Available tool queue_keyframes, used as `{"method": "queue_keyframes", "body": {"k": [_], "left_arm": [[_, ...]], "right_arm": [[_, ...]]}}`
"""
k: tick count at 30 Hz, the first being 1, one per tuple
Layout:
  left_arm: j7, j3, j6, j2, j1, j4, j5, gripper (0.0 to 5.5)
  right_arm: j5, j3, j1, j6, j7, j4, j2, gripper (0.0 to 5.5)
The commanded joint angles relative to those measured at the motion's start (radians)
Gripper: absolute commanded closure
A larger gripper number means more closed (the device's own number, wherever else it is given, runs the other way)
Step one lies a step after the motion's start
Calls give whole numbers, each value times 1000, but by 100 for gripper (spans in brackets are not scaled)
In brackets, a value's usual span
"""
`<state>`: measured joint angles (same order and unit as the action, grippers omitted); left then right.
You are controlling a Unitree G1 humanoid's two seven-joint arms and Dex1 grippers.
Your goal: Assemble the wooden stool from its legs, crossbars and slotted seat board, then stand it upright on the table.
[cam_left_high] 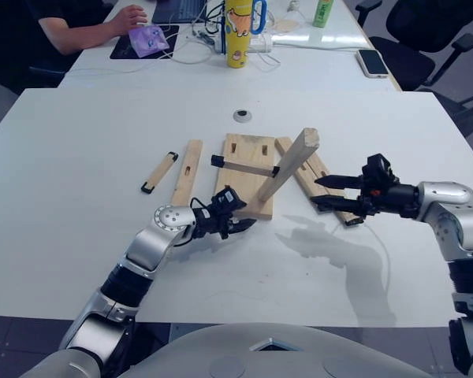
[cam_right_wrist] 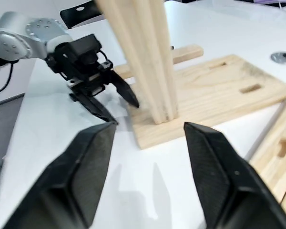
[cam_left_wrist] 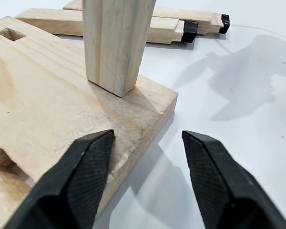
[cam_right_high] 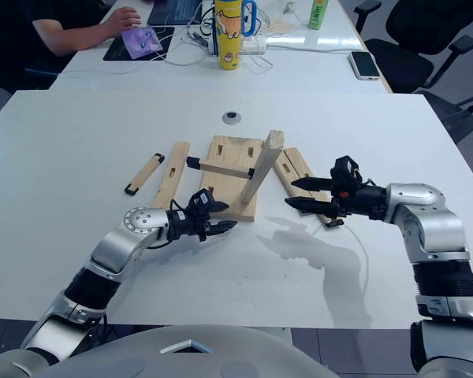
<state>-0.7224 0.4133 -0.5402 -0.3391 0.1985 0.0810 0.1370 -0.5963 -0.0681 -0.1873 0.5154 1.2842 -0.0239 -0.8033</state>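
Note:
The slotted seat board (cam_left_high: pixel 238 157) lies flat mid-table. One leg (cam_left_high: pixel 290 169) stands in its near right corner and leans to the right. A thin crossbar (cam_left_high: pixel 244 167) with black ends runs from that leg across the board. My left gripper (cam_left_high: pixel 238 224) is open at the board's near edge, one finger (cam_left_wrist: pixel 88 162) against the wood by the leg's foot (cam_left_wrist: pixel 115 71). My right gripper (cam_left_high: pixel 314 190) is open just right of the leaning leg (cam_right_wrist: pixel 143 57), above two legs (cam_left_high: pixel 319 169) lying side by side.
A loose leg (cam_left_high: pixel 188 172) and a short crossbar (cam_left_high: pixel 159 172) lie left of the board. A small metal disc (cam_left_high: pixel 242 116) sits behind it. The table behind holds a yellow mug (cam_left_high: pixel 239 31) and a phone (cam_left_high: pixel 372 61). The near table surface is bare.

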Motion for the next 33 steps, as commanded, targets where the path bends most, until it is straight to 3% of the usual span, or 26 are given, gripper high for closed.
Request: {"method": "queue_keyframes", "body": {"k": [1,7,12,18,20,21,24,26,33], "left_arm": [[42,-9,-66,7,-33,-90,-17,285],[62,-33,-68,28,-20,-122,-8,285],[59,-37,-59,36,1,-151,-9,285],[56,-38,-46,36,4,-169,-9,285],[57,-37,-44,37,2,-172,-10,285],[56,-34,-44,38,3,-171,-11,285],[52,-27,-44,46,19,-174,-12,285],[49,-21,-45,51,25,-176,-10,285],[80,-18,-48,71,-17,-156,-3,285]], "right_arm": [[-127,-113,-111,105,-60,45,6,353],[-484,-299,-370,257,-375,104,180,446],[-539,-238,-438,230,-562,222,336,531],[-677,-349,-667,149,-735,150,408,547],[-619,-264,-601,160,-728,151,451,547],[-530,-164,-510,174,-761,127,485,547],[-107,255,-204,106,-757,-2,422,547],[-30,299,-126,76,-739,-38,410,547],[-279,-158,-456,-89,-815,-57,466,547]]}}
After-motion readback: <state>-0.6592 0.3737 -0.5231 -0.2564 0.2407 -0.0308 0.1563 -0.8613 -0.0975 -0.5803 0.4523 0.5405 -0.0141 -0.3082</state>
